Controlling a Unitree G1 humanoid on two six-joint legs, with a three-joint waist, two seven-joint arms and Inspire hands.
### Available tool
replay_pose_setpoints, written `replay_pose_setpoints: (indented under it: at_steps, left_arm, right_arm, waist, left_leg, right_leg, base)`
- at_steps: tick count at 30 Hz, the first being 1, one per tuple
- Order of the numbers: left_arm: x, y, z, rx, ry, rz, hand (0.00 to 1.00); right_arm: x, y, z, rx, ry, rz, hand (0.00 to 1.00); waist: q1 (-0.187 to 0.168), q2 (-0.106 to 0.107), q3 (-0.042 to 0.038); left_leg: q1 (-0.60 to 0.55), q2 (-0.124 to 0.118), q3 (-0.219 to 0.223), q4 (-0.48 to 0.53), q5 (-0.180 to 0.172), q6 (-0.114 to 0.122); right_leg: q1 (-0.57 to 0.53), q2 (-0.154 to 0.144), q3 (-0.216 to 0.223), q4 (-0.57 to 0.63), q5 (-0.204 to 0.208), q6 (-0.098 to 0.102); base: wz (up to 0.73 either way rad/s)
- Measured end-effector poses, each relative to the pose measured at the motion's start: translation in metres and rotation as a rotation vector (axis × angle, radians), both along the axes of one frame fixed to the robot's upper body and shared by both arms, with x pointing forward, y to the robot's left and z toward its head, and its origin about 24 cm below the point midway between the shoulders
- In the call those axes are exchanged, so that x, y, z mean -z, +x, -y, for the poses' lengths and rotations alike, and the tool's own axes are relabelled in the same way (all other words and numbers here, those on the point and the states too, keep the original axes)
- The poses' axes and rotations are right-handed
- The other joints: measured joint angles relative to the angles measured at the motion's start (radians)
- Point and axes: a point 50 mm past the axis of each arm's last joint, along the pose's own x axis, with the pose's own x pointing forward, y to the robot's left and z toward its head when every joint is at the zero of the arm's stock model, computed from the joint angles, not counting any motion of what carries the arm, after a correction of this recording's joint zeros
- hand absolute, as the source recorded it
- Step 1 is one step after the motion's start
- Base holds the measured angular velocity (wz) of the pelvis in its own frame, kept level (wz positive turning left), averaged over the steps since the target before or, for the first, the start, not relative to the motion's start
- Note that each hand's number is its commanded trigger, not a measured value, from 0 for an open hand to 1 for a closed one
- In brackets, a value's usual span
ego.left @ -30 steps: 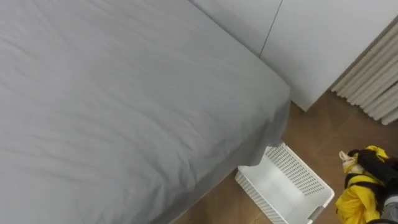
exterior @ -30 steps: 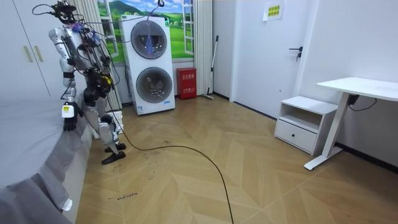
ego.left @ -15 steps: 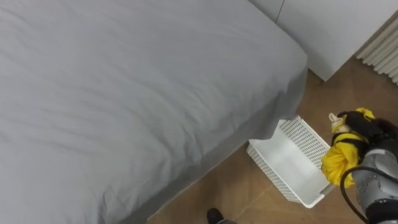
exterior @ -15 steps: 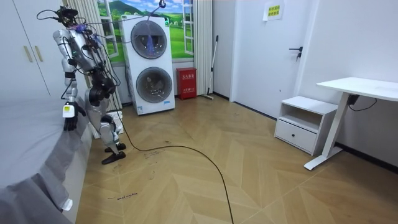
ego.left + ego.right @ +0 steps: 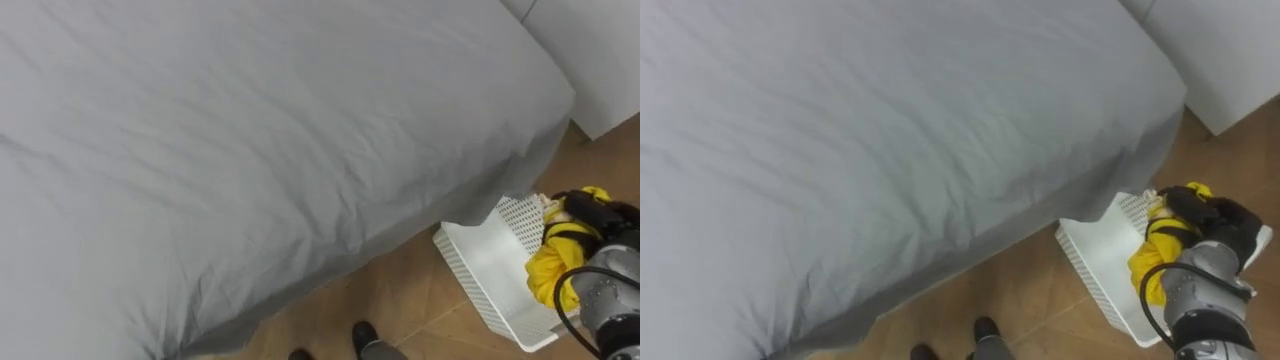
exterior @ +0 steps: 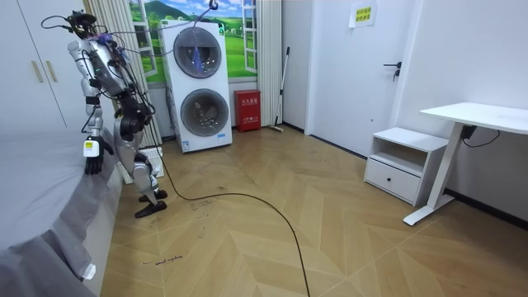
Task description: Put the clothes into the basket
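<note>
A yellow garment point(image 5: 552, 266) hangs bunched from my right hand point(image 5: 592, 212), whose dark fingers are curled round its top. Hand and cloth hover just over the far end of a white slatted basket point(image 5: 484, 272), which stands on the wooden floor by the corner of the bed. In the right eye view the same garment point(image 5: 1148, 262) dangles inside the outline of the basket point(image 5: 1088, 262) below my right hand point(image 5: 1214, 218). The room view has me standing at the bedside, with my left hand point(image 6: 91, 157) hanging low next to the mattress edge.
A large bed with a grey sheet point(image 5: 250, 130) fills the left and middle. A white wardrobe point(image 5: 612, 62) stands past its corner. Two stacked washing machines point(image 6: 200, 87) stand behind me, with open wooden floor point(image 6: 272, 239) to the room view's right.
The camera has swung, so the bed and basket sit differently in the picture. My right hand with the yellow garment has come from beside the basket to over it.
</note>
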Motion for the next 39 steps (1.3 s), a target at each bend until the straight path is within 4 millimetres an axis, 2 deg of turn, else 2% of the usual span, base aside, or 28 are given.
replay_pose_setpoints:
  at_steps: [10,22,29,35,39]
  left_arm:
    - [-0.002,0.005,0.003,-0.011,-0.021,0.031,0.0]
    - [-0.003,0.008,0.005,-0.012,-0.037,0.05,0.0]
    - [-0.003,0.007,0.005,0.0,-0.034,0.047,0.0]
    - [-0.003,0.007,0.004,-0.016,-0.041,0.049,0.0]
    - [-0.004,0.009,0.004,-0.023,-0.03,0.059,0.0]
  right_arm:
    - [-0.012,-0.003,0.014,0.07,-0.058,0.005,0.0]
    - [-0.023,-0.008,0.028,0.135,-0.103,0.02,0.0]
    - [-0.024,-0.008,0.028,0.127,-0.136,0.008,0.0]
    - [-0.022,-0.008,0.026,0.111,-0.146,-0.006,0.0]
    - [-0.021,-0.008,0.025,0.114,-0.146,-0.003,0.0]
  waist:
    - [0.004,0.002,0.0015]
    - [0.009,0.001,0.0018]
    - [0.006,0.002,0.0016]
    - [-0.001,0.001,0.0023]
    - [-0.002,-0.006,0.0046]
  left_leg:
    - [-0.026,-0.019,-0.022,0.003,0.0,0.0]
    - [-0.04,-0.02,-0.028,0.005,0.0,0.0]
    - [-0.04,-0.019,-0.028,0.006,0.0,0.0]
    - [-0.04,-0.018,-0.008,0.006,0.0,0.0]
    - [-0.039,-0.017,-0.007,0.007,0.0,0.0]
  right_leg:
    - [-0.041,-0.022,-0.014,0.053,-0.036,-0.004]
    - [-0.048,-0.025,-0.022,0.046,-0.038,-0.004]
    - [-0.046,-0.025,-0.024,0.044,-0.038,-0.004]
    - [-0.048,-0.024,-0.019,0.043,-0.038,-0.004]
    - [-0.048,-0.022,-0.017,0.044,-0.038,-0.004]
  base:
    - [0.09]
    - [0.01]
    - [0.0]
    - [-0.02]
    - [0.0]
